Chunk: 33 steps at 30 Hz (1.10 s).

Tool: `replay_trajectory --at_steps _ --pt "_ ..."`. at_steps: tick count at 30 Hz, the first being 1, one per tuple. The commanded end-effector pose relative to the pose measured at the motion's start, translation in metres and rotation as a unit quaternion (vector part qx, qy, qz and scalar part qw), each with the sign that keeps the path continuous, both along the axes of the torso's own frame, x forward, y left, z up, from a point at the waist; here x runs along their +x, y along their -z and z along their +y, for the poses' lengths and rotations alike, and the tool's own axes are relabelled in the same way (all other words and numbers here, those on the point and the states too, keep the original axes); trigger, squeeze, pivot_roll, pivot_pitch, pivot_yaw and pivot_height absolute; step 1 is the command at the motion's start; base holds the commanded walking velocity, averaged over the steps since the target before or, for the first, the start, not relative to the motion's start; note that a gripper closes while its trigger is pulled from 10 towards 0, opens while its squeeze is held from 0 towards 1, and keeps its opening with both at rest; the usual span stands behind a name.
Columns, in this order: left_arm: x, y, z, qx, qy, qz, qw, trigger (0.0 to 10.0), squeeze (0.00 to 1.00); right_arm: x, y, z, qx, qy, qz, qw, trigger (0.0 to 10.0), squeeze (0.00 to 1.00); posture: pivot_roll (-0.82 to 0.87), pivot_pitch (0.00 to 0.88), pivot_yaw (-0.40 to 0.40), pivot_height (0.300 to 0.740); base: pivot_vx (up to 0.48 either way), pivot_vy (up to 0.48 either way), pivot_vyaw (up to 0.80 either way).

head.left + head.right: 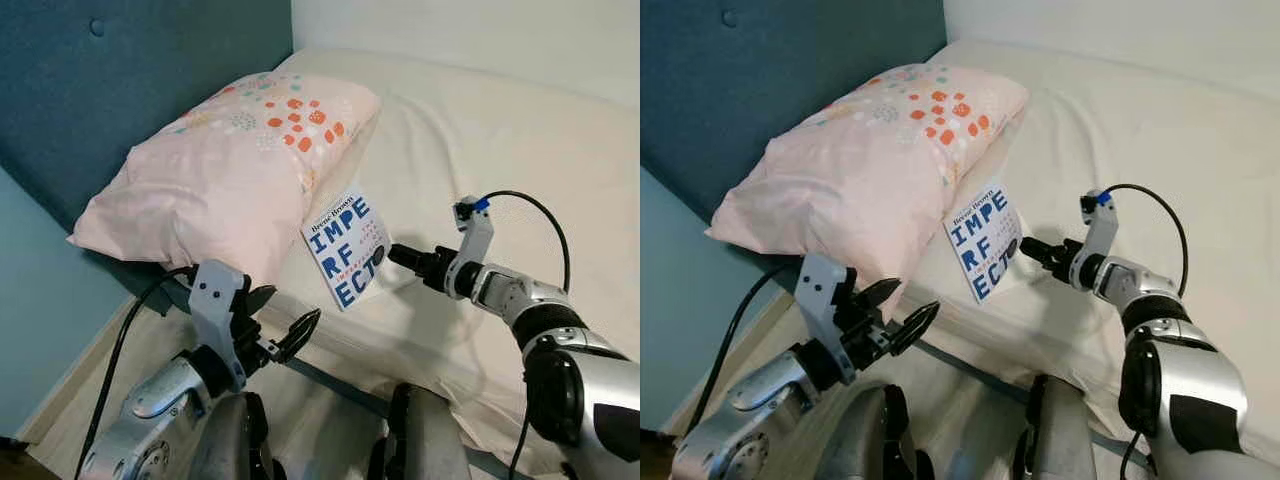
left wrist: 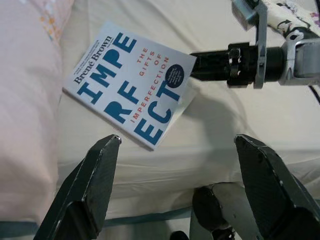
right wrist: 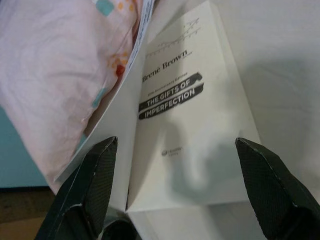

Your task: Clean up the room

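Book (image 1: 347,250) stands tilted on the bed (image 1: 500,150), just right of the pink pillow (image 1: 220,170), cover open. Cover text: "Brené Brown", "THE GIFTS OF", big blue "IMPE / RF / ECT".

Right gripper (image 1: 385,254) reaches from the right, tip at the book's right edge, touching the cover by the dark round badge. In the right wrist view the two black fingers (image 3: 87,190) sit spread wide with the opened book between them, not clamped. That view looks inside the book: title page reads "Brené Brown", "THE GIFTS OF IMPERFECTION" on dark banners, small publisher logo too small to read. Front cover lifted toward the pillow.

Left gripper (image 1: 285,325) hovers near the bed's near edge, below the pillow, fingers released and holding nothing. Left wrist view shows the outside cover plus the right gripper's black barrel meeting the book edge; head views don't give the inner page.

Blue headboard (image 1: 100,90) far left behind the pillow.
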<state>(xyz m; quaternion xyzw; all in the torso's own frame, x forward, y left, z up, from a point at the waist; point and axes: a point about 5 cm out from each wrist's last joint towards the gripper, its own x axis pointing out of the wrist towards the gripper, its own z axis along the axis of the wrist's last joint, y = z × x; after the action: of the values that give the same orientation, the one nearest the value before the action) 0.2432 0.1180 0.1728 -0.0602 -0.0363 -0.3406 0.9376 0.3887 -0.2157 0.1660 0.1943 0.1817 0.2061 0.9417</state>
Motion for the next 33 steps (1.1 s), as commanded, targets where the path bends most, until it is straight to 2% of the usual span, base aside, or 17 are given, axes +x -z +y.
replay_trajectory --at_steps 1,3,8,12,13,17,23,30,32,33 --pt "-0.004 -0.001 0.006 0.011 -0.011 -0.006 1.0 10.0 0.0 0.002 -0.01 -0.006 0.021 0.019 -0.017 0.999 10.0 0.0 0.16 0.332 -0.002 0.574 0.0 0.0 0.0" --pt "-0.004 -0.001 0.006 0.011 -0.011 -0.006 1.0 10.0 0.0 0.002 -0.01 -0.006 0.021 0.019 -0.017 0.999 10.0 0.0 0.16 0.332 -0.002 0.574 0.0 0.0 0.0" --pt "-0.004 -0.001 0.007 0.01 -0.014 -0.007 1.0 10.0 0.0 0.003 -0.023 -0.017 0.022 0.022 -0.033 0.999 10.0 0.0 0.15 0.336 -0.003 0.574 0.0 0.0 0.0" --pt "-0.004 -0.001 0.006 0.01 -0.014 -0.007 1.0 10.0 0.0 0.002 -0.024 -0.019 0.022 0.022 -0.034 0.999 10.0 0.0 0.15 0.337 -0.002 0.574 0.0 0.0 0.0" --pt "-0.004 0.0 0.005 0.01 -0.011 -0.005 1.0 10.0 0.0 0.0 -0.019 -0.021 0.023 0.017 -0.021 0.999 10.0 0.0 0.14 0.34 0.002 0.574 0.0 0.0 0.0" --pt "-0.004 0.001 0.004 0.011 -0.007 -0.003 1.0 10.0 0.0 -0.005 -0.005 -0.02 0.004 0.005 0.006 1.0 10.0 0.0 0.14 0.34 0.005 0.574 0.0 0.0 0.0" --pt "-0.003 0.002 0.005 0.016 -0.009 -0.001 1.0 10.0 0.0 -0.007 0.01 -0.013 0.005 0.01 0.027 1.0 10.0 0.0 0.15 0.344 0.009 0.574 0.0 0.0 0.0" --pt "-0.002 0.001 0.007 0.018 -0.014 -0.004 1.0 10.0 0.0 -0.005 0.009 -0.006 0.021 0.011 0.015 1.0 10.0 0.0 0.16 0.342 0.009 0.574 0.0 0.0 0.0" --pt "-0.001 -0.001 0.009 0.014 -0.026 -0.007 1.0 10.0 0.0 -0.001 0.002 -0.003 0.049 0.019 -0.007 0.999 5.8 0.0 0.15 0.342 0.007 0.574 0.0 0.0 0.0" --pt "-0.001 -0.001 0.009 0.014 -0.026 -0.007 1.0 10.0 0.0 -0.001 0.002 -0.003 0.049 0.019 -0.007 0.999 5.8 0.0 0.15 0.342 0.007 0.574 0.0 0.0 0.0"
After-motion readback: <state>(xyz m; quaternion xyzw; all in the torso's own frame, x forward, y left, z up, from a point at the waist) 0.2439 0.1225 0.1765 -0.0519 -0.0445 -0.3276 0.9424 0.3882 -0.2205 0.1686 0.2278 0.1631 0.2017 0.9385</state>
